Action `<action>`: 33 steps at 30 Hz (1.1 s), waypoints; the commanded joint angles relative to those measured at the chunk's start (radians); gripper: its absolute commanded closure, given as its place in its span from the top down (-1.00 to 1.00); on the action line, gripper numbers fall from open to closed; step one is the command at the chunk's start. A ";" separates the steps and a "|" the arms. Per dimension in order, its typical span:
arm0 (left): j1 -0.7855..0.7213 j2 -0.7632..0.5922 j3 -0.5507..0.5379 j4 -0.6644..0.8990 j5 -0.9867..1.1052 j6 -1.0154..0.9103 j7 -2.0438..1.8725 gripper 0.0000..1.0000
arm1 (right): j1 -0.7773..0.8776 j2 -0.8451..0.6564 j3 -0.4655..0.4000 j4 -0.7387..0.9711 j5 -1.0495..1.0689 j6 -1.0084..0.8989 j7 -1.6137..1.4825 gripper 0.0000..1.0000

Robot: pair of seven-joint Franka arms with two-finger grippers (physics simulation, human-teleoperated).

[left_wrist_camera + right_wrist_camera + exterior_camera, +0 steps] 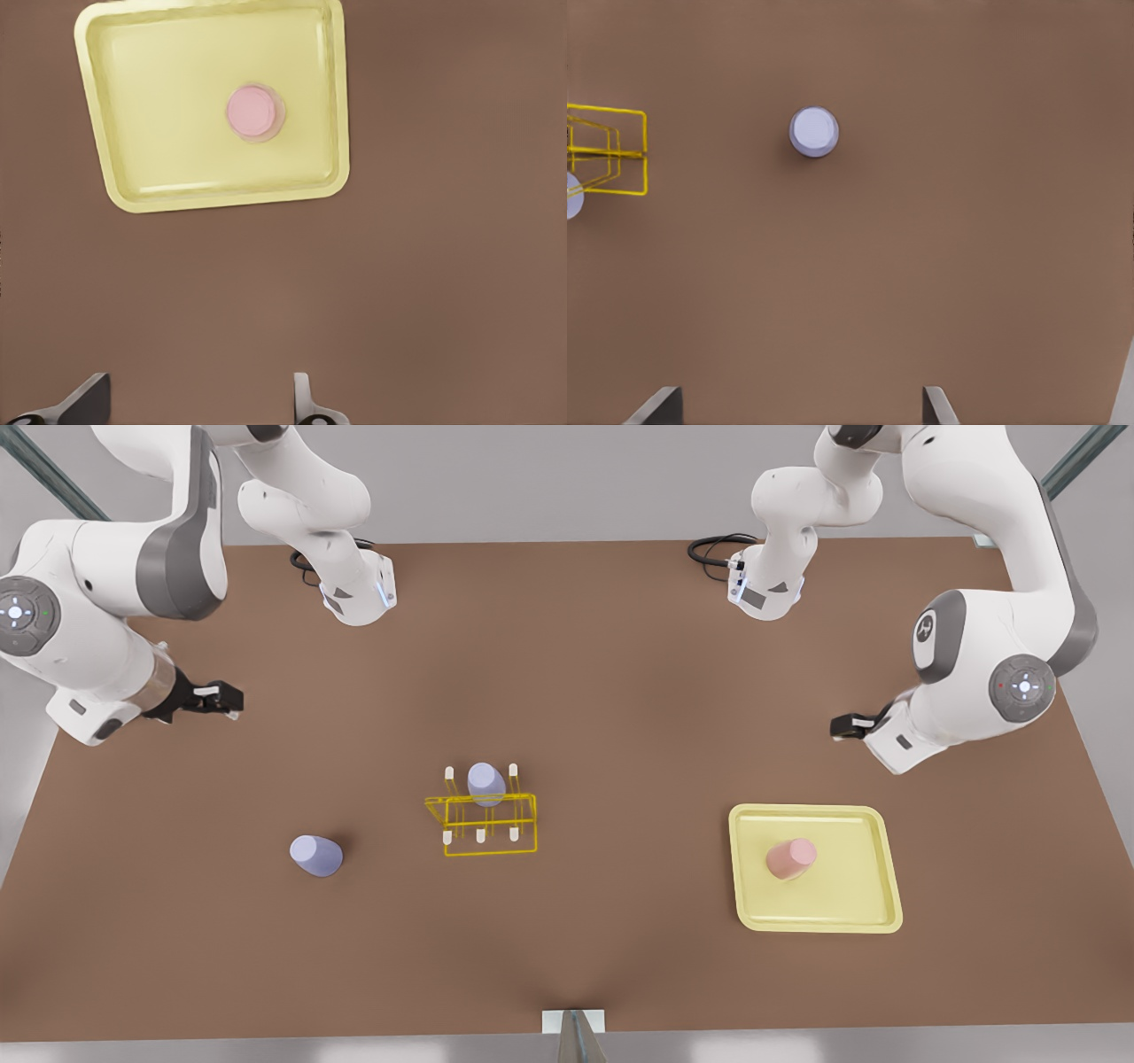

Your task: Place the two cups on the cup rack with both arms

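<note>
The pink cup (pixel 790 858) stands upside down on the flat yellow tray (pixel 859 908), at the front view's right. A lavender cup (pixel 315 856) stands upside down on the brown tabletop (pixel 620 717), left of the yellow cup rack (pixel 489 824). Another lavender cup (pixel 485 783) sits on a rack peg. The left gripper (pixel 199 403) hovers near the tray, fingers apart. The right gripper (pixel 802 409) hovers near the loose lavender cup, fingers apart.

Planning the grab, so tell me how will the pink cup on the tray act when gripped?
The pink cup stands upside down on the yellow tray, so it probably sits stable. Its tapered, smooth-looking wall may let it slip. It looks small and likely light.
</note>
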 commanded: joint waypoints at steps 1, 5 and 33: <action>0.000 -0.001 0.001 0.000 0.001 0.142 0.029 1.00 | 0.001 0.000 0.000 0.000 -0.002 0.099 -0.036 1.00; 0.015 0.075 0.036 0.011 -0.012 0.181 0.037 1.00 | 0.089 0.212 0.008 0.021 -0.014 0.225 -0.031 1.00; -0.042 0.505 0.037 -0.099 -0.014 0.830 0.029 1.00 | -0.060 0.375 0.005 -0.436 0.182 0.976 0.004 1.00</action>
